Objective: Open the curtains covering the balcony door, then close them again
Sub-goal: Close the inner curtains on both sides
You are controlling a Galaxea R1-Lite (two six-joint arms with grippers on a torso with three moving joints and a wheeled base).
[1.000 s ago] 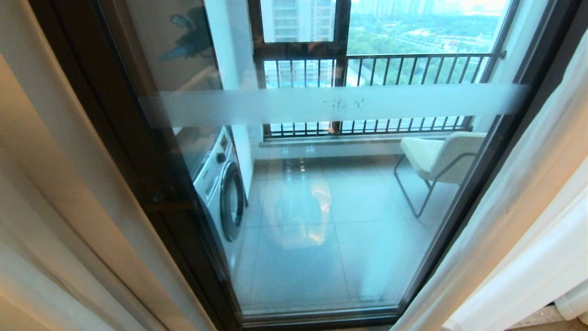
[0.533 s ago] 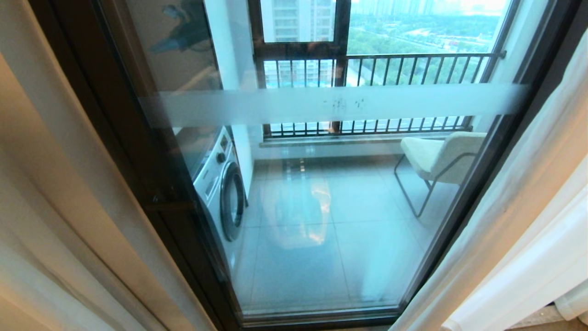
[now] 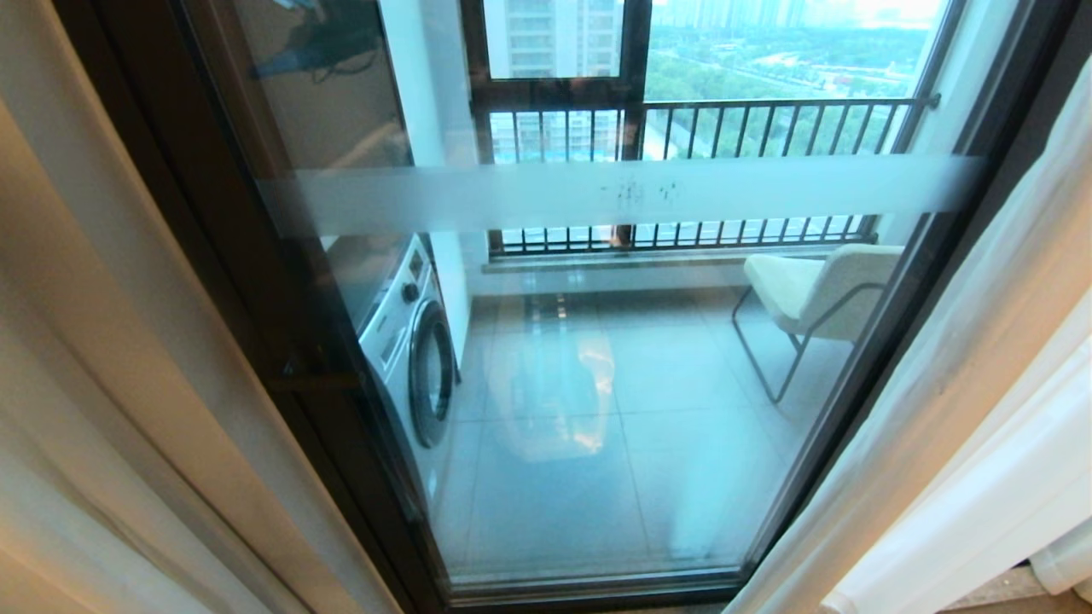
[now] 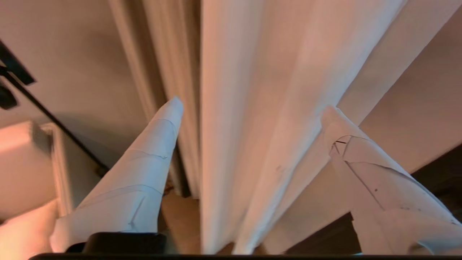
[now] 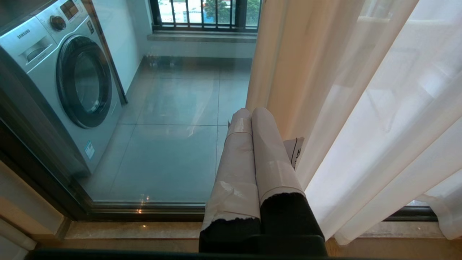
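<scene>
Left gripper (image 4: 249, 104) has just released the curtains (image 4: 252, 108), at nine o'clock of the balcony door (image 3: 597, 384); reopening done, closing next

Sheer white curtains (image 3: 938, 409), dark brown door frame (image 3: 281, 358), perhaps black.

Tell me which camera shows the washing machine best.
The right wrist view: the washing machine shows its whole front, with door, dial and drawer. The head view shows it edge-on behind reflective glass. The left wrist view shows no washing machine.
</scene>
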